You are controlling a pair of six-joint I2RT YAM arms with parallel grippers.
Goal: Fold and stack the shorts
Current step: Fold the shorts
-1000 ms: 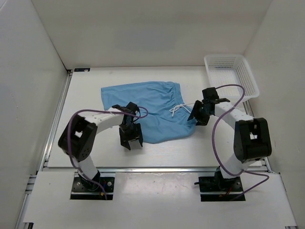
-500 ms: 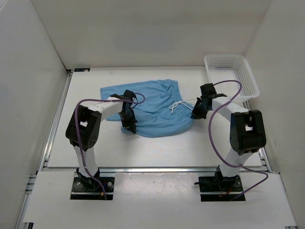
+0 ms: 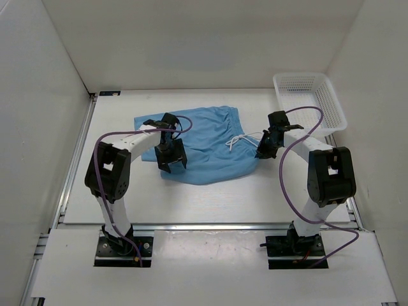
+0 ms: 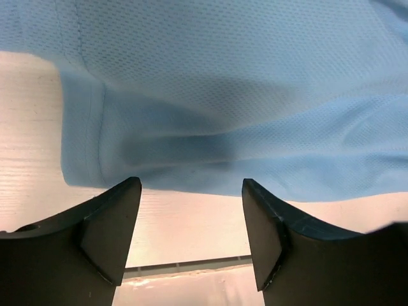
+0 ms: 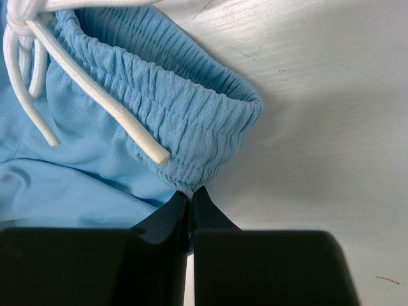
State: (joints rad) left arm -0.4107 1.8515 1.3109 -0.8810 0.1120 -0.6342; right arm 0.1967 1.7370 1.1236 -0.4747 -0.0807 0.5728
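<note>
The shorts (image 3: 207,143) are lying flat in the middle of the table (image 3: 242,197), with the waistband facing right and the legs facing left. The white drawstring (image 5: 38,70) is trailing over the gathered band.

Your right gripper (image 5: 190,194) is reaching in low from the right. Its fingers are pressing together and their tips are meeting the corner of the waistband. You are not getting a clear look at whether any cloth is caught between them.

Your left arm is arching over from the left, with its wrist pointing down. Your left gripper (image 4: 191,191) is hanging over the near hem of a leg with its fingers standing apart and nothing between them.

From above, that arm is covering part of the left leg. In both wrist views the fingers are cutting off the bottom of the picture.

The basket (image 3: 309,99) is sitting in the far right corner, well apart from the shorts.
</note>
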